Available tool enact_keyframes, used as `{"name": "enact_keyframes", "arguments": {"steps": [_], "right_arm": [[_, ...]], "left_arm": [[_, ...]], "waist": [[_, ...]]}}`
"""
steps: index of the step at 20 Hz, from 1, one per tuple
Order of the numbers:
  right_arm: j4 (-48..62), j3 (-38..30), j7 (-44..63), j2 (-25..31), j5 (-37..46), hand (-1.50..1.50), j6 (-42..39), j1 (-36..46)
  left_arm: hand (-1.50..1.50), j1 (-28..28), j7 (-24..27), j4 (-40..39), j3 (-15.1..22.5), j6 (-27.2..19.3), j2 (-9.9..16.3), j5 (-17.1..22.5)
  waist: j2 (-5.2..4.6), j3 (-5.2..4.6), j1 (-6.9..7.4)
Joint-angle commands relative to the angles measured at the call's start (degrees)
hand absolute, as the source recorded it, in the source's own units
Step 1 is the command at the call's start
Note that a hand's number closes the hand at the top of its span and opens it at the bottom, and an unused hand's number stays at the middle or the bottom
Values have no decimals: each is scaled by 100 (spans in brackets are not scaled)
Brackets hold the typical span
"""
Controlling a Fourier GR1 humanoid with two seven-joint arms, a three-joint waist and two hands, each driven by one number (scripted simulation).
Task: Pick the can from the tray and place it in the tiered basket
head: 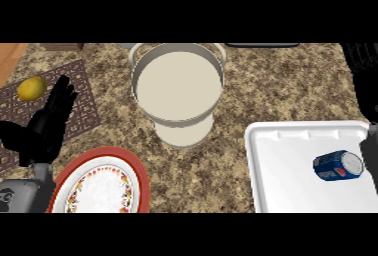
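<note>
A blue can (338,166) lies on its side on the white tray (288,170) at the lower right. The tiered basket (177,54), round and pale with a grey rim, stands at the back centre; its lower tier (183,134) peeks out below it, and both tiers hold nothing. My right hand (367,80) runs along the right edge above the can, fingers straight and pointing away, partly cut off by the edge. It holds nothing. My left hand (46,122) rests at the far left, open, fingers up.
A yellow lemon (31,88) sits on a brown patterned mat (81,95) at the left. A plate with a red rim (100,182) lies at the lower left beside my left forearm. Speckled counter (288,90) shows between basket and tray.
</note>
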State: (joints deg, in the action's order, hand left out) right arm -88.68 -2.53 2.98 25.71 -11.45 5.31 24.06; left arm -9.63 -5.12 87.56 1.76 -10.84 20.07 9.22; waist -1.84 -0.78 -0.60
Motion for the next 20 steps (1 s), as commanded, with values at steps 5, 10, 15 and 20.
{"name": "enact_keyframes", "arguments": {"steps": [5, 10, 15, 20], "right_arm": [[645, 841, -83, -482, -504, -150, -1337, -521], [953, 1165, -728, -929, -317, -150, -1392, -1306], [36, 745, -1406, -8, 44, -150, -1872, -1575], [-603, 427, -760, 1446, 637, -150, -2216, -1497]], "left_arm": [[0, 27, 594, -490, 469, 905, -245, 155], [0, 446, 653, -331, 1042, 787, -721, -121], [0, 370, 913, -800, 996, 881, -912, -193], [0, 513, 1071, -849, 952, 1016, -813, -160]], "waist": [[130, 77, 87], [172, 85, 80], [193, 77, 13], [223, 65, -22]]}}
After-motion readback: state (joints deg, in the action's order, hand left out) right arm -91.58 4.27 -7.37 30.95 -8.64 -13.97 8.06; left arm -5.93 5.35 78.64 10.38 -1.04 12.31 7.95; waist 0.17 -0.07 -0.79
